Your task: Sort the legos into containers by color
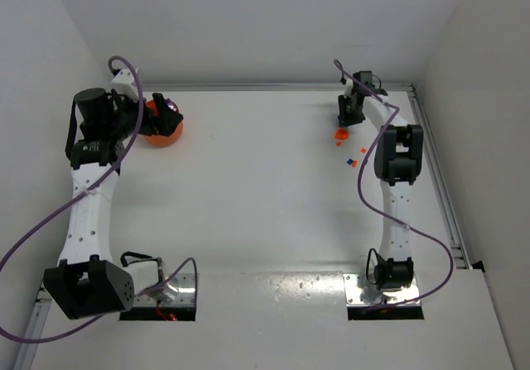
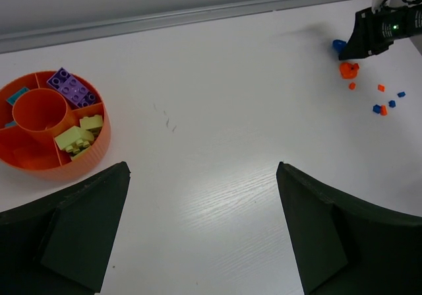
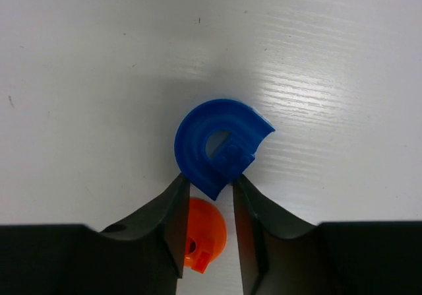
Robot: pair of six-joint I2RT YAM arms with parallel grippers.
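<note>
Right claw (image 3: 210,184) pinches the lower corner of a blue lego (image 3: 191,151), a curved piece lying on the table (image 3: 86,70) at far right, with an orange lego (image 3: 206,237) just beside it between the fingers. Left claw (image 2: 203,176) hangs wide open near the bowl (image 2: 39,165), which holds purple bricks (image 2: 74,87) and yellow-green bricks (image 2: 76,138).

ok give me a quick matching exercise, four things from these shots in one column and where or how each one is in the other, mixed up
1 purple lego
2 blue round piece
3 small loose legos
4 left gripper

a wide open, holding nothing
b in a compartment of the orange bowl
c between the right gripper's fingertips
d scattered on the table

Pairs: 1-b, 2-c, 3-d, 4-a
</note>
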